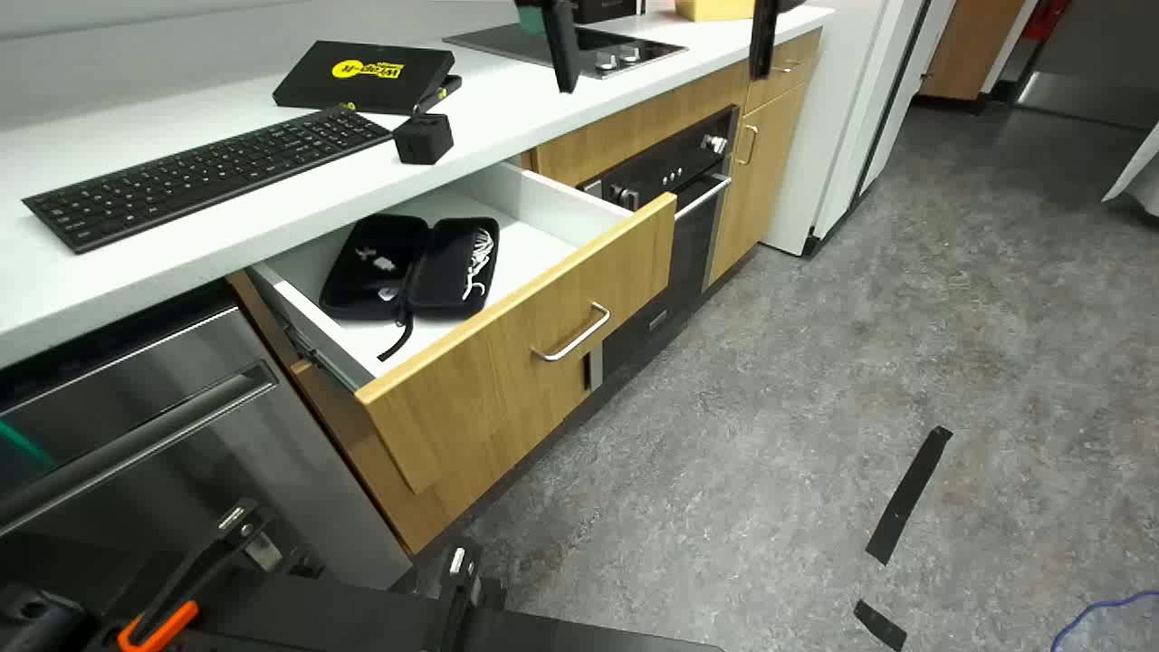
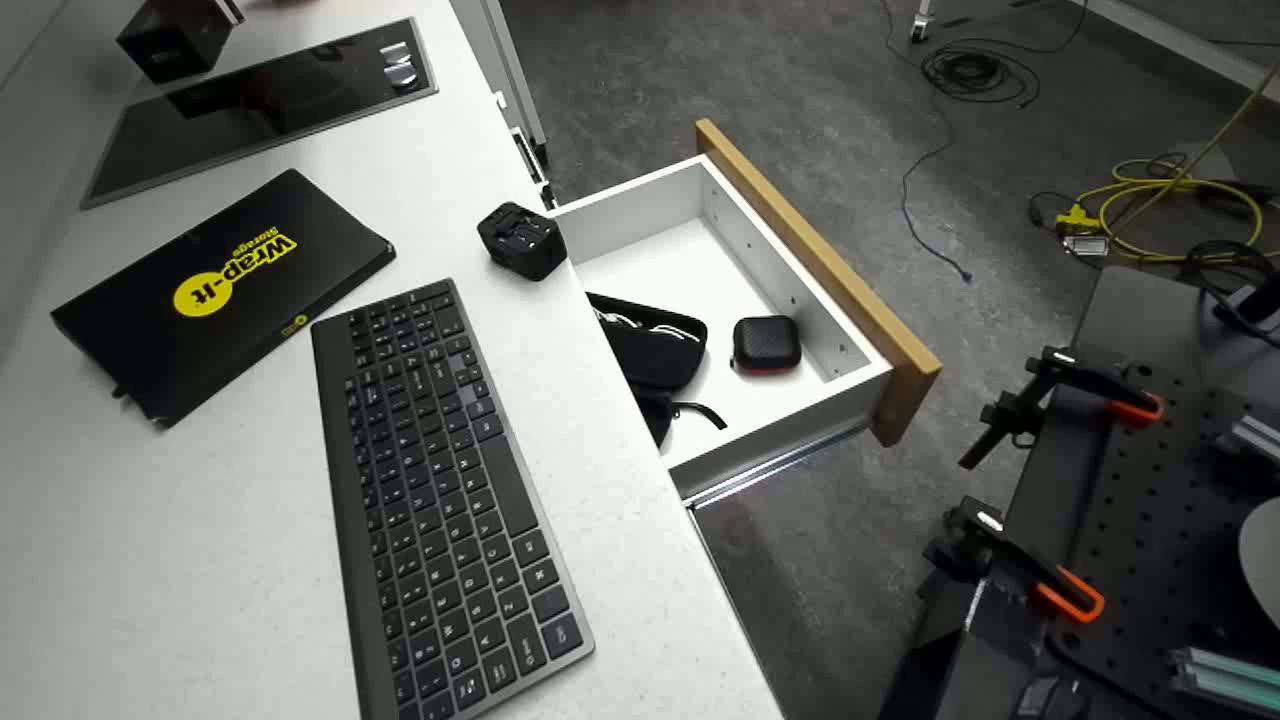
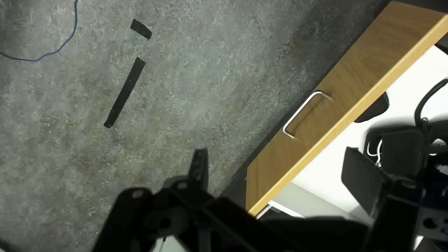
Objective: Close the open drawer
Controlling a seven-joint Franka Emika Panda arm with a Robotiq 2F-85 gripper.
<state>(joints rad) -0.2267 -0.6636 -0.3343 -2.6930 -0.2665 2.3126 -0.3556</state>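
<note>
"Which step, from here?"

"Approach, I'd judge; two black fingers (image 3: 363,179), wide and empty, clear of one oak-fronted, white-walled drawer (image 1: 489,371), open beneath the white worktop (image 2: 200,520); inside, one open black case (image 1: 435,272), one squarish black case (image 2: 766,345)."

"Next?"

"Getting outside its one silver bar handle (image 1: 579,340); then pushing inward."

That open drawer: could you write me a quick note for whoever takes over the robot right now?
The gripper is open, holding nothing, apart from the handle.
The drawer stands pulled out from under the counter; an open case and a small case lie inside.
Done: no closing yet.
Left: push the drawer fully in; gripping the handle probably isn't needed.
</note>
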